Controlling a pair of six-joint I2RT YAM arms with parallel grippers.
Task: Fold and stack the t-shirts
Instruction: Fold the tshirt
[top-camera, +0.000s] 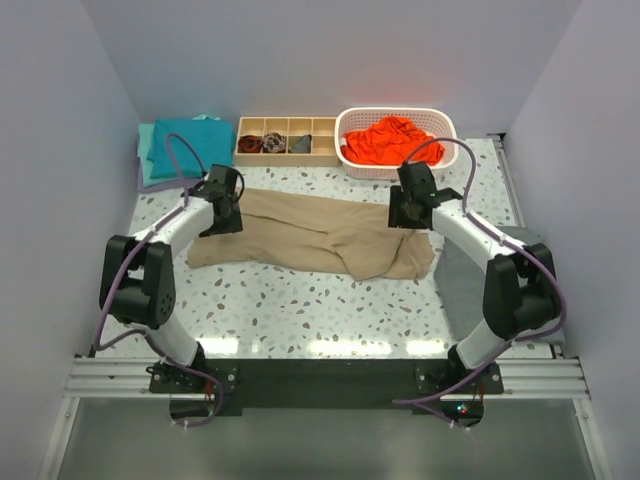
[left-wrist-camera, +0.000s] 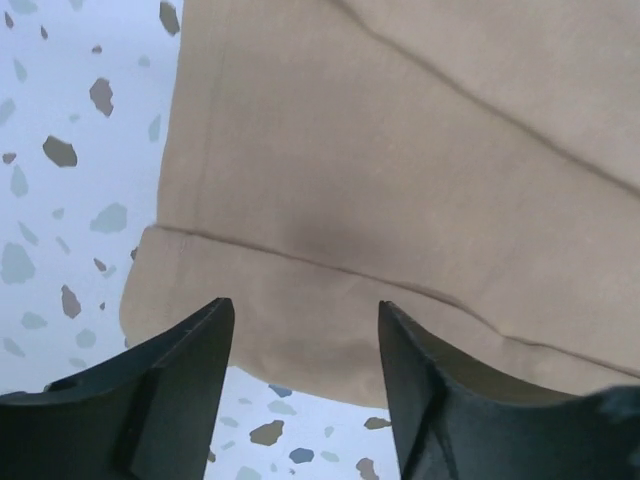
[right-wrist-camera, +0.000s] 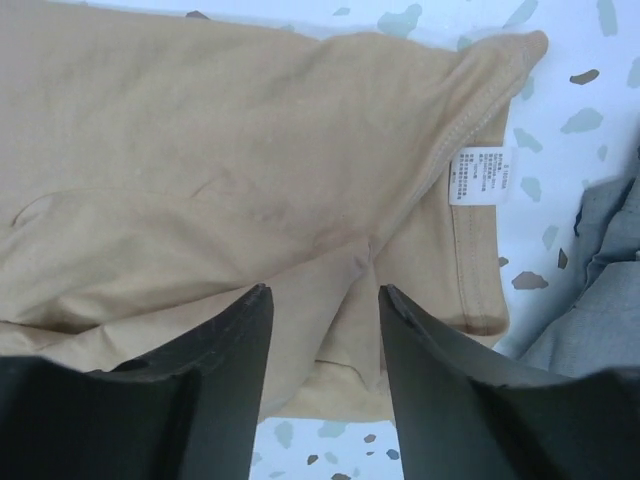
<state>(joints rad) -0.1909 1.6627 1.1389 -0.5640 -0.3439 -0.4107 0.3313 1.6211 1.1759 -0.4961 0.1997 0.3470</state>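
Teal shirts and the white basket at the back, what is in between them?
A wooden compartment tray with rolled socks inside, shown in the top view.

- that tan t-shirt (top-camera: 320, 235)? soft matt cotton cloth, stitched hems.
- and the desk (top-camera: 300, 310) is smooth speckled stone, glossy near the front. the basket (top-camera: 365, 170) is white plastic, the tray (top-camera: 285, 158) pale wood, the left claw (left-wrist-camera: 305, 318) matt black plastic.

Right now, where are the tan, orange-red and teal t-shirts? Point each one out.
tan t-shirt (top-camera: 320, 235), top view, middle of the spread-out body.
orange-red t-shirt (top-camera: 395, 140), top view, centre of the crumpled heap.
teal t-shirt (top-camera: 185, 140), top view, flat upper face of the folded shirt.
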